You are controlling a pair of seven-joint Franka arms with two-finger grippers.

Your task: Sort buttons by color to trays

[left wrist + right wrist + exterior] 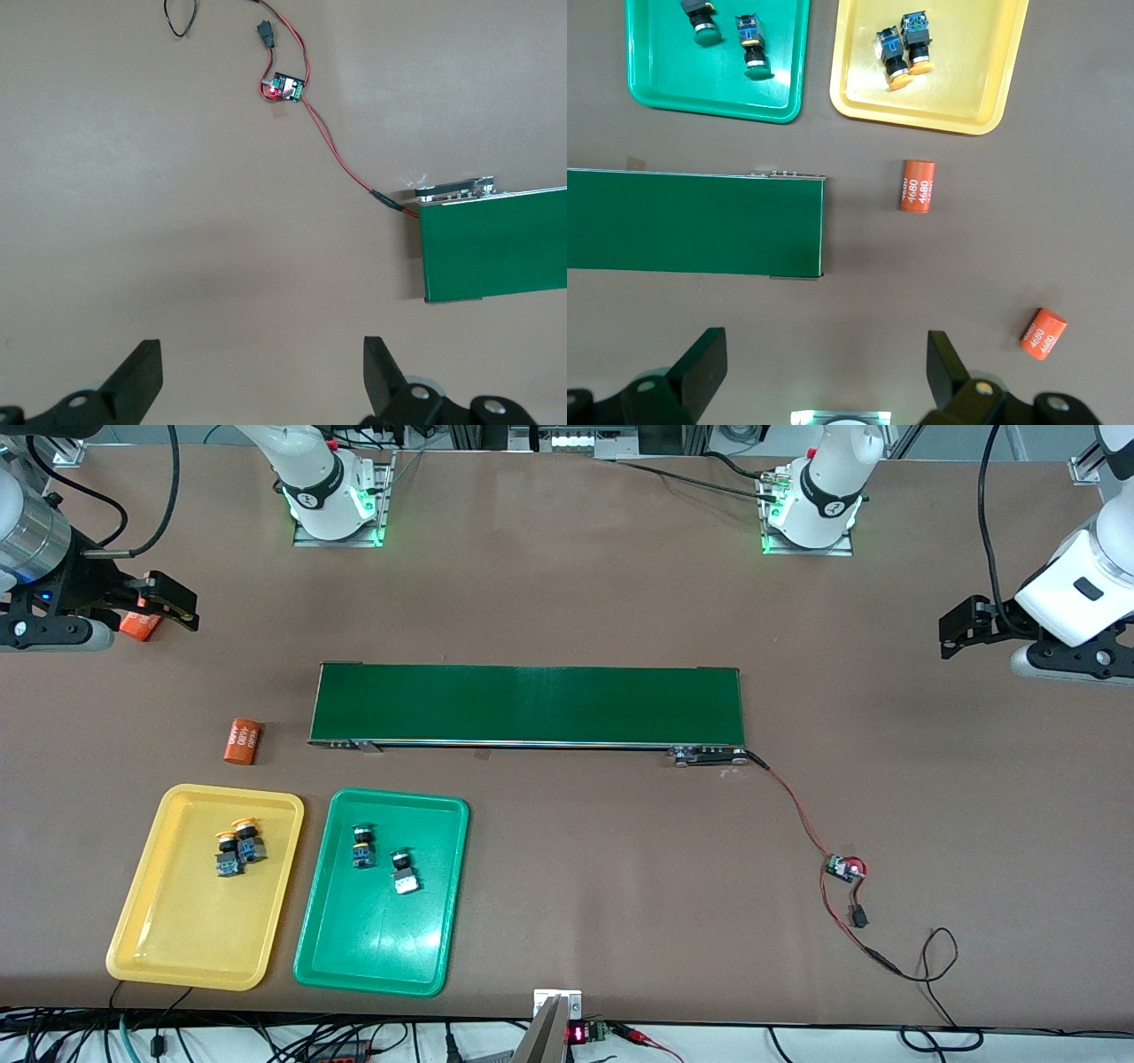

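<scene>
**A:** Where are the buttons?

**B:** Two yellow-capped buttons [239,848] lie touching side by side in the yellow tray [159,921], in the part of it farther from the front camera. Two green-capped buttons [383,859] lie in the green tray [354,948], a little apart from each other, also in its farther part. The trays sit beside each other at the right arm's end of the tabletop [576,602], the green one closer to the middle.

**A:** Which way do they point?

**B:** All four lie on their sides. In the front view each long axis runs roughly from near to far, with the caps at the farther end and the blocky bodies at the nearer end.

**A:** And the jaws?

**B:** The right gripper [173,607] has its jaws spread wide, holding and touching nothing. It hangs over the right arm's end of the tabletop, above an orange cylinder [140,625]. The left gripper [961,627] is likewise spread wide and empty, over bare tabletop at the left arm's end.

**A:** How do the buttons lie relative to them?

**B:** Well apart from both. The trays are nearer the front camera than the conveyor belt [527,704]. A second orange cylinder [241,741] lies between the belt's end and the yellow tray. A small circuit board [843,868] on red-and-black wires lies toward the left arm's end.
</scene>
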